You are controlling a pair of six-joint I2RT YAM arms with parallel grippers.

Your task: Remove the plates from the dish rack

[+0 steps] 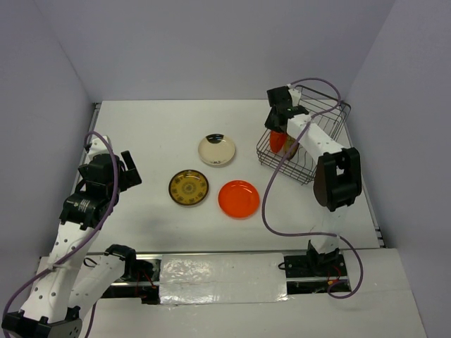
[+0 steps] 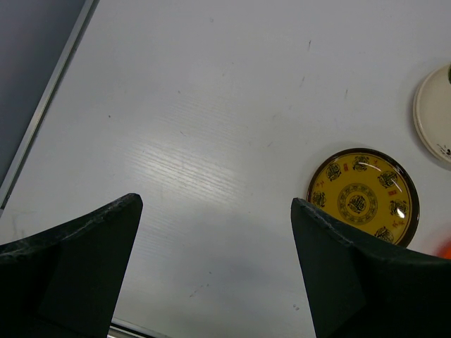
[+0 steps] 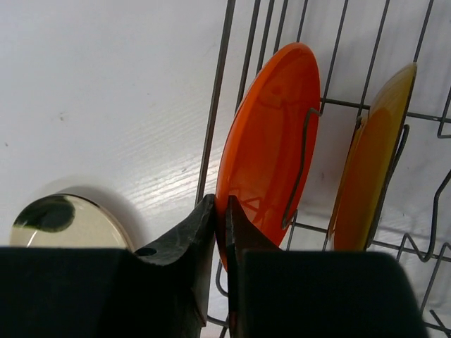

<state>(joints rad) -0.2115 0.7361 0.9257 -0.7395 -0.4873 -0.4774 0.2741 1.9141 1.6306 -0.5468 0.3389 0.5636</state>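
three small round plates lie flat near the middle of the white tabletop (image 1: pixel 141 127). a cream round plate with a dark spot (image 1: pixel 216 150) is the farthest from the arms. a yellow round plate with a dark pattern (image 1: pixel 188 189) lies closer to the near edge. a flat orange-red round plate (image 1: pixel 238 199) lies just beside the yellow one on its right, and the two do not touch.

the dark metal wire dish rack (image 1: pixel 331 123) stands at the far right corner of the tabletop. two more plates stand on edge inside it between the wires. an upright orange-red plate (image 3: pixel 271 141) is on the side of the rack that faces the table's middle. a yellow-faced plate (image 3: pixel 370 162) is in the next slot, apart from it.

the right gripper (image 3: pixel 220 211) reaches into the rack. its two dark fingers (image 3: pixel 187 246) are pinched tight on the upper rim of the upright orange-red plate, which sits in its slot. a rack wire runs just beside one finger, and the cream plate shows on the table outside the rack wall. a purple cable (image 1: pixel 264 204) loops from the right arm over the tabletop.

the left gripper (image 2: pixel 215 260) hangs above bare tabletop near the left edge. its fingers are spread wide and hold nothing. the yellow patterned plate lies well apart from them.
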